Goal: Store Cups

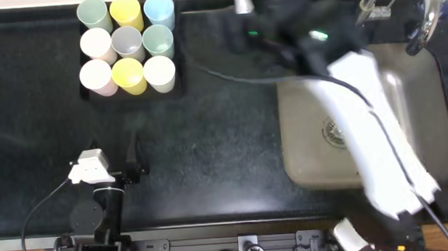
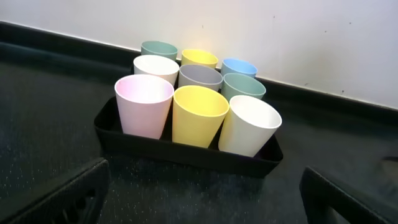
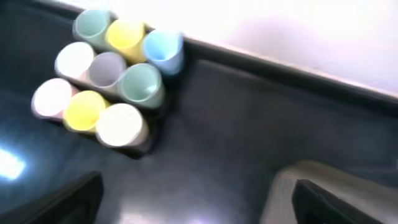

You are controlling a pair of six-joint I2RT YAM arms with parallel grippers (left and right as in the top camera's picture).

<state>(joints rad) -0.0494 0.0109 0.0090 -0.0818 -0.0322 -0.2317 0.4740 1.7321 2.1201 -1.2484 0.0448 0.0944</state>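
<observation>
**Hard to make out.** The right gripper [image 3: 198, 186] is smeared in the top view. Its own wrist view shows two dark fingers [image 3: 59, 199] spread wide with nothing between them, raised over the countertop [image 1: 209, 142] between tray and sink. The right arm [image 1: 380, 131] lies across the sink [image 1: 303, 148] and covers much of the basin (the drain shows beside it). The tray floor is hidden under the cups. In the left wrist view the front row masks the lower walls of the rows behind.

**Orientation.** All cups [image 1: 128, 42] stand upright with mouths up and long axes vertical, packed rim to rim in a three-by-three block.

**Count.**
- Nine cups in all.
- Two green cups [image 1: 94, 13], one at the back corner and one at the middle of the side nearest the sink.
- Two yellow cups [image 1: 126, 11].
- Two white cups [image 1: 97, 44].
- One blue cup [image 1: 158, 9].
- One grey cup [image 2: 200, 76] (centre of the block).
- One pink cup [image 2: 144, 102].
- One black tray [image 2: 186, 155].

**Location.** The tray sits at the far left of the countertop, close against the back wall [image 2: 280, 31] and well apart from the sink.

**Left gripper** [image 2: 204, 183]. Fingers parted and empty, low over the countertop, facing the tray's front side and short of touching it.
</observation>
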